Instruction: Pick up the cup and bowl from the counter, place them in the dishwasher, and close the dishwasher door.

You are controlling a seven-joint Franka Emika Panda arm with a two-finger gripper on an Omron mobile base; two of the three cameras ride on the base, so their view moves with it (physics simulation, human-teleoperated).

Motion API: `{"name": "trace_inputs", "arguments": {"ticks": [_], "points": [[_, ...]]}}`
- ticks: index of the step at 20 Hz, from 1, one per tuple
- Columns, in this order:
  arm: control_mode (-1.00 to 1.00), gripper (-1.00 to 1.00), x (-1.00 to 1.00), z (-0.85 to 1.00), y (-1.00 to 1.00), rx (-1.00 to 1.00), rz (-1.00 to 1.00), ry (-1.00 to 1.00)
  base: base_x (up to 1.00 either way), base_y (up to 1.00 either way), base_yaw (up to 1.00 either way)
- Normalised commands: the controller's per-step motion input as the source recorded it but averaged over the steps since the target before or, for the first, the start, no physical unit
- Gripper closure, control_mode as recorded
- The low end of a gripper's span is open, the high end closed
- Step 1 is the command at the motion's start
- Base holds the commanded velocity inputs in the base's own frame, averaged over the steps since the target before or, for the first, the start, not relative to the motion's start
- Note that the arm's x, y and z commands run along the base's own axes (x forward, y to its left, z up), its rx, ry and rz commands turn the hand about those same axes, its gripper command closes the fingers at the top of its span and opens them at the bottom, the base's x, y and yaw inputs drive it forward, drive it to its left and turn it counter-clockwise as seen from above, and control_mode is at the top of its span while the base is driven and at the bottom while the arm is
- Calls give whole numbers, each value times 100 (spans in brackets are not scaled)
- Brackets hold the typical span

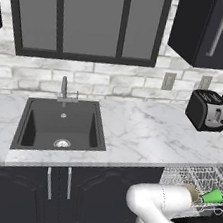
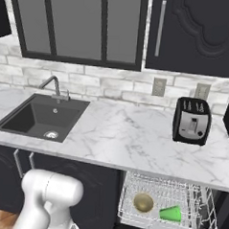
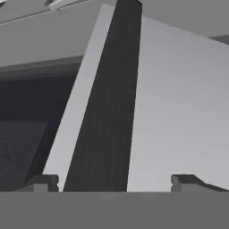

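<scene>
The dishwasher's white wire rack stands pulled out under the marble counter. In it an olive bowl sits upright, and a green cup lies on its side just to the bowl's right. From the left base, the cup shows in the rack, with the bowl mostly behind my white arm. My gripper is open with nothing between its fingertips. Close in front of it is a flat grey panel with a dark strip; I cannot tell what it belongs to.
A black sink with a faucet is set into the counter's left part. A black toaster stands at the right, near the wall. Black cabinet doors with silver handles sit below the sink, and wall cabinets hang above.
</scene>
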Motion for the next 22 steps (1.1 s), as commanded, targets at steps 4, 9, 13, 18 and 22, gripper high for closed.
{"name": "trace_inputs", "arguments": {"ticks": [4,9,13,18,22], "points": [[-100,-100,100,87,44,0,0,-31,0,0,0],[-100,-100,100,65,54,-6,0,-27,0,0,0],[-100,-100,100,22,54,-13,0,-21,0,0,0],[-100,-100,100,1,43,-18,0,-22,0,0,0],[-100,-100,100,2,38,-19,0,-22,0,0,0]]}}
